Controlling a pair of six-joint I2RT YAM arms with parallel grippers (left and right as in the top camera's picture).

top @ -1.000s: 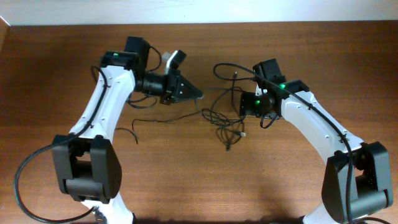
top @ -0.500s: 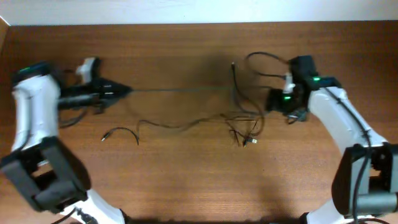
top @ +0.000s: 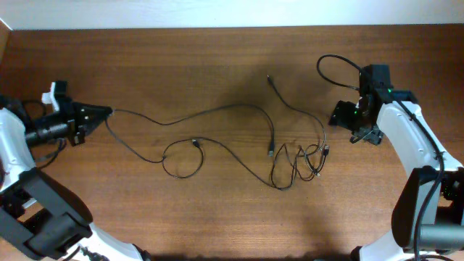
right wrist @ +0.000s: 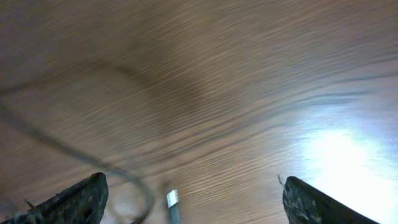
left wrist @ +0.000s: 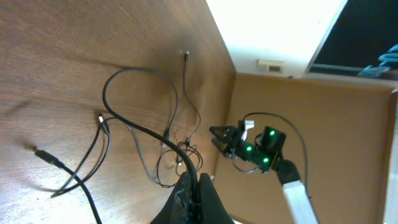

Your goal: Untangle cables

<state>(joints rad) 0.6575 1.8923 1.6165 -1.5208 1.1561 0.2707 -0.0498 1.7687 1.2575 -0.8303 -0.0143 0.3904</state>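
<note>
Two robot arms work at a wooden table (top: 217,58) strewn with thin black cables (top: 308,158). At the far left edge, the left gripper (top: 107,113) is pinched tight on one strand, which runs from its tips in a long slack curve toward the middle of the table. The left wrist view shows its fingers (left wrist: 198,190) pressed together with the cord (left wrist: 146,134) leading out between them.

The cables lie spread across the centre and right of the table: one loop sits left of centre, while a knotted cluster of small loops and plugs lies right of centre, near the right arm. One strand reaches up from that cluster toward the table's far edge and ends in a connector.

The right gripper (top: 338,116) hovers just beside the cluster, its jaws spread wide and holding nothing (the wrist view is blurred). One small silver plug (right wrist: 172,199) lies on the wood between its fingers (right wrist: 87,196), touching neither.
</note>
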